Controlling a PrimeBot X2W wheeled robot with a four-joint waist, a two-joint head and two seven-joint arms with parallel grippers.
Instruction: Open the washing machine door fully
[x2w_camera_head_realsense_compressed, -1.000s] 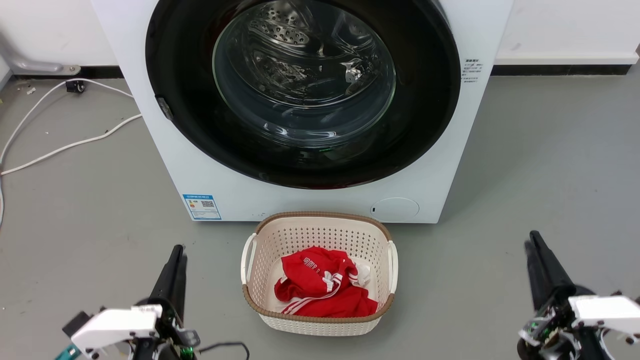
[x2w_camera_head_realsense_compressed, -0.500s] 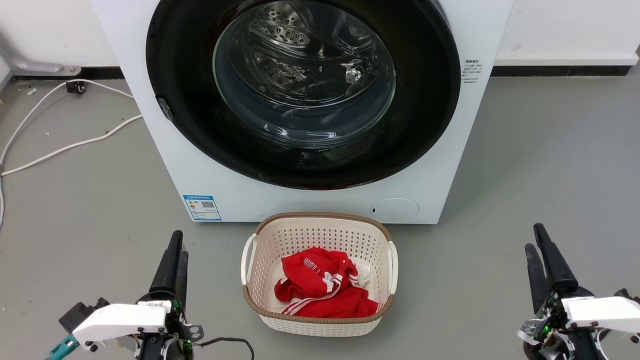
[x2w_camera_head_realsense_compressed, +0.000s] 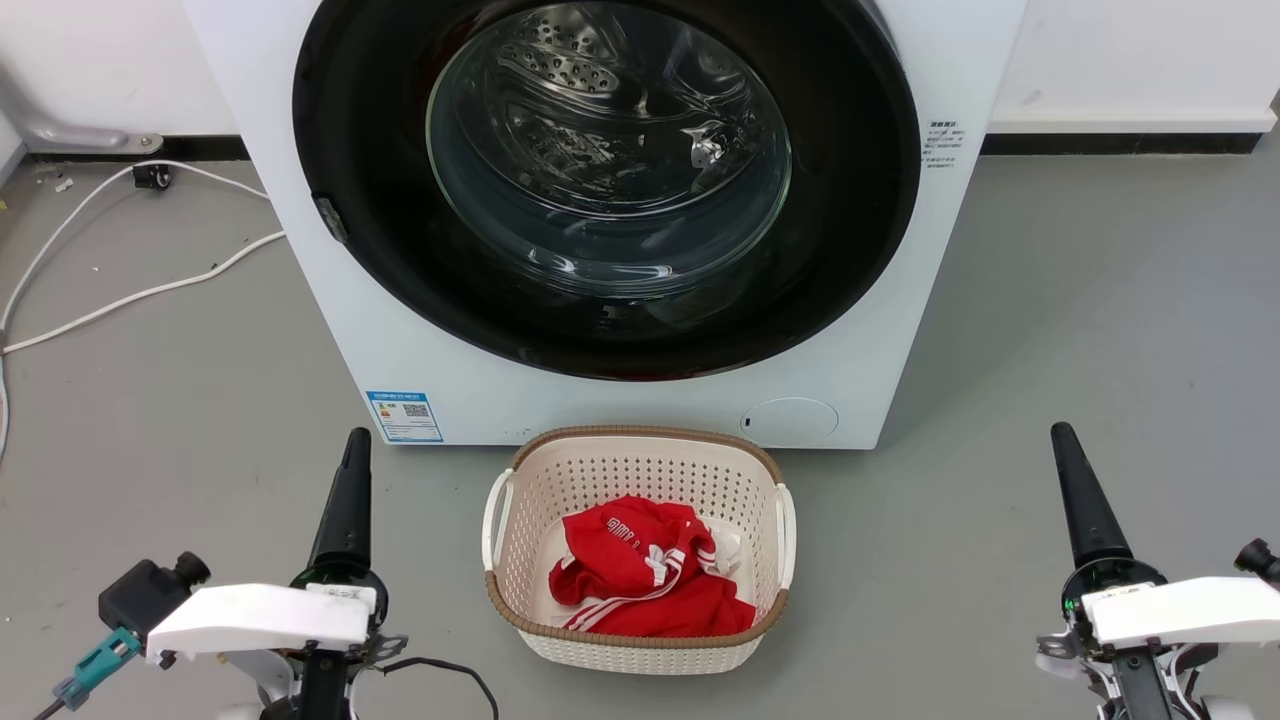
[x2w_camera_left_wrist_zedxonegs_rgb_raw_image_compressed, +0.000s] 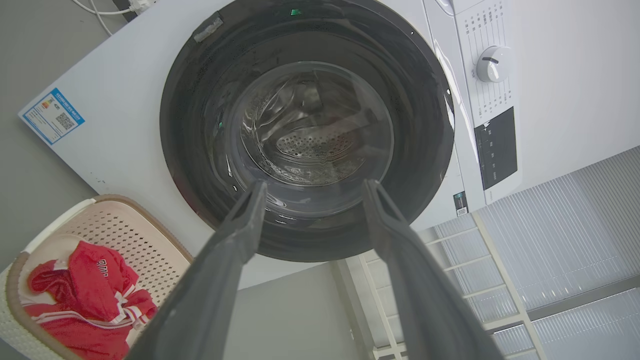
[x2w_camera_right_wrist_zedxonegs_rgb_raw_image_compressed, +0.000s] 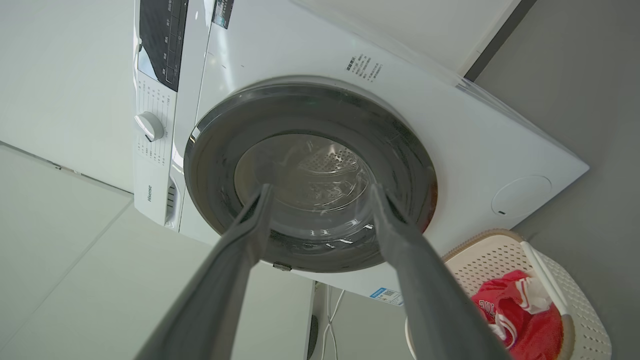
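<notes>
Jaws wide on both my arms, I face the washing machine (x2w_camera_head_realsense_compressed: 400, 340), a white front-loader standing on the grey floor (x2w_camera_head_realsense_compressed: 1100, 300). The washing machine door (x2w_camera_head_realsense_compressed: 608, 160), a glossy black ring round a bulging clear glass bowl, sits shut and flush against the machine's front. The perforated steel drum shows through the glass.

In the head view, my left jaws stand low at the left and my right jaws low at the right. Both point up toward the machine, well short of it and touching nothing. The door lies ahead of them and between them.

The left wrist view shows the left jaws' fingers (x2w_camera_left_wrist_zedxonegs_rgb_raw_image_compressed: 235, 250) spread apart and empty, with the door's glass framed between the tips. The right wrist view shows the right jaws' fingers (x2w_camera_right_wrist_zedxonegs_rgb_raw_image_compressed: 415, 260) likewise parted and empty, the door again centred in the gap.

Between my two arms, a cream laundry basket (x2w_camera_head_realsense_compressed: 640, 440) sits on the floor just before the machine, holding a red garment (x2w_camera_head_realsense_compressed: 650, 585) with white stripes. A blue label (x2w_camera_head_realsense_compressed: 404, 414) and a round cap (x2w_camera_head_realsense_compressed: 790, 416) sit low on the machine's front. White cables (x2w_camera_head_realsense_compressed: 130, 295) trail across the floor at the left.
</notes>
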